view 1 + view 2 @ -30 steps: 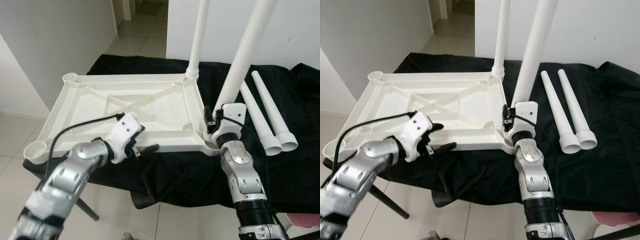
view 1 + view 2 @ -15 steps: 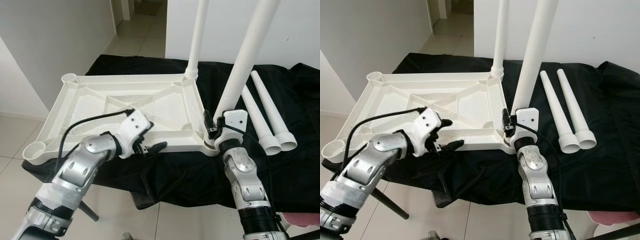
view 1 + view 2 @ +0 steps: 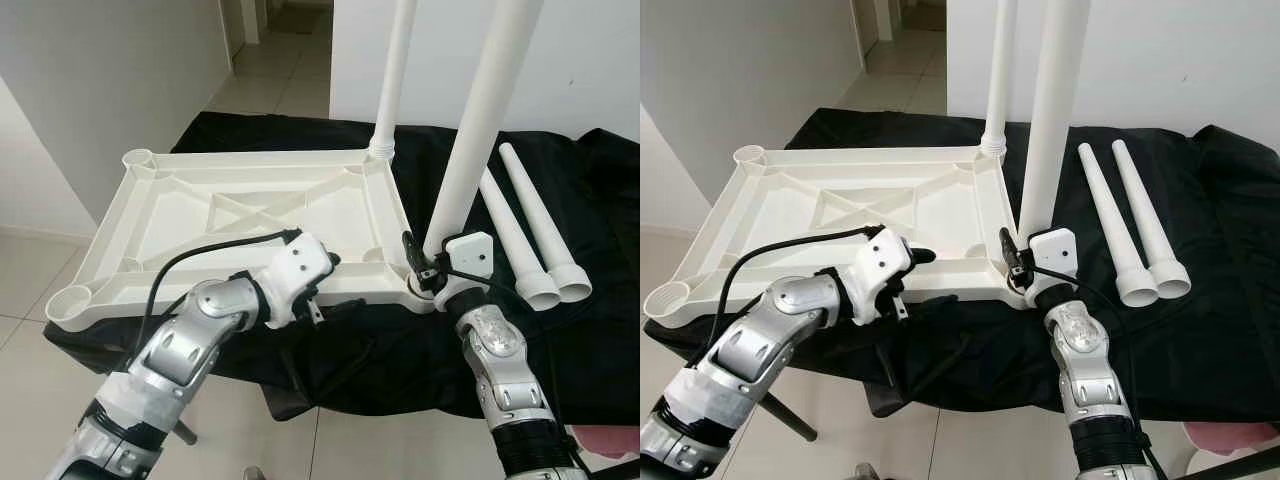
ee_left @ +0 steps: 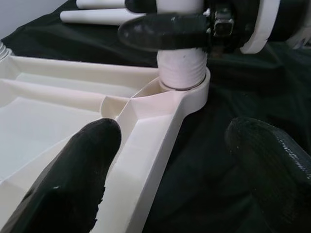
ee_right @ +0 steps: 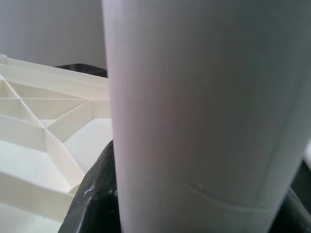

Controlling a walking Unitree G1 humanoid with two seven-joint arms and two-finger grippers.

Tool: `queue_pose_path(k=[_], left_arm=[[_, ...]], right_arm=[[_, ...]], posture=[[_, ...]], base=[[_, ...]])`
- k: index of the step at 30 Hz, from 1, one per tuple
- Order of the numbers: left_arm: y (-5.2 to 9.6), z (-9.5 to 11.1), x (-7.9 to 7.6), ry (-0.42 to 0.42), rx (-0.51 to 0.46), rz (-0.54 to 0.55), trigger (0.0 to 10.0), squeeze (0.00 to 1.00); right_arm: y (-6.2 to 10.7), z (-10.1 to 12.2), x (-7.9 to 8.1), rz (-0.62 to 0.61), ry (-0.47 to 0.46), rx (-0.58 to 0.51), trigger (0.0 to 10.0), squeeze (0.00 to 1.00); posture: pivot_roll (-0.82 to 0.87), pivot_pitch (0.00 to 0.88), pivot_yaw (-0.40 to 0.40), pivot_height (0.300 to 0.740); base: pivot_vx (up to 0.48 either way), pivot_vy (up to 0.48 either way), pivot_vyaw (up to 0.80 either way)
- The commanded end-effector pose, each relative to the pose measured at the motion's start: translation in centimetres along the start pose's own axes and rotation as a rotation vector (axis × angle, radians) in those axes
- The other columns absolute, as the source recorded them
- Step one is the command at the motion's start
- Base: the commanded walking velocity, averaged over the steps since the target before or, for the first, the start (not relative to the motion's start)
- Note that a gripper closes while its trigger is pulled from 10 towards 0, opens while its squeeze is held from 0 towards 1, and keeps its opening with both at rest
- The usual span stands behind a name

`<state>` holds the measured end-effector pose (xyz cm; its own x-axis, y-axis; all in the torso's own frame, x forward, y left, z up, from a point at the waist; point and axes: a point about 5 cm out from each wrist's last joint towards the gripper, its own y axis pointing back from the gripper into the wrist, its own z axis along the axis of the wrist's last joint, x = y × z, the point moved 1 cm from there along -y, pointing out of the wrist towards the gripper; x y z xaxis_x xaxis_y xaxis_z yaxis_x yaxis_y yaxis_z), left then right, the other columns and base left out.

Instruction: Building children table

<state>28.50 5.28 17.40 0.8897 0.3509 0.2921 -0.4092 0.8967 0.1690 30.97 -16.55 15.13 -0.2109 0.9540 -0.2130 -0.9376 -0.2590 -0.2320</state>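
Observation:
A white plastic tabletop (image 3: 150, 215) lies upside down on a black cloth. One white leg (image 3: 395, 70) stands in its far right corner. A second leg (image 3: 480, 130) stands in the near right corner socket (image 4: 182, 87), and my right gripper (image 3: 432, 272) is shut on its base. That leg (image 5: 194, 107) looms close in the right wrist view, with a black finger (image 5: 95, 194) beside it. My left gripper (image 3: 340, 283) is open and straddles the tabletop's near rim, a short way left of that socket, one finger (image 4: 82, 170) inside the rim and the other outside.
Two loose white legs (image 3: 530, 235) lie side by side on the black cloth (image 3: 600, 200) at the right. Both left corner sockets (image 3: 68, 300) hold no leg. The cloth's near edge drops to a tiled floor (image 3: 30, 300). White walls stand behind and to the left.
My left gripper has slid right along the near rim toward the near right corner. The leg held by my right gripper now stands more upright.

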Motion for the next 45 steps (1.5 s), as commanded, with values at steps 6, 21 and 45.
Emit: queue_pose_path(k=[6, 21, 45], left_arm=[[-0.2, 0.3, -1.3, -0.003, -0.012, -0.111, 10.0, 0.0], [-0.1, 0.6, -1.4, -0.011, -0.016, -0.097, 10.0, 0.0], [0.0, 0.6, -1.6, -0.01, -0.018, -0.092, 10.0, 0.0]], right_arm=[[0.5, -1.9, 0.7, 0.064, -0.085, 0.065, 10.0, 0.0], [0.1, -4.4, 0.3, 0.055, -0.177, 0.248, 10.0, 0.0], [0.0, -3.0, 3.1, -0.477, -0.249, 0.268, 10.0, 0.0]], posture=[[-0.07, 0.066, 0.059, 0.74], [-0.05, 0.075, 0.049, 0.74], [-0.04, 0.063, 0.011, 0.74]], base=[[0.0, 0.0, 0.0], [0.0, 0.0, 0.0], [0.0, 0.0, 0.0]])
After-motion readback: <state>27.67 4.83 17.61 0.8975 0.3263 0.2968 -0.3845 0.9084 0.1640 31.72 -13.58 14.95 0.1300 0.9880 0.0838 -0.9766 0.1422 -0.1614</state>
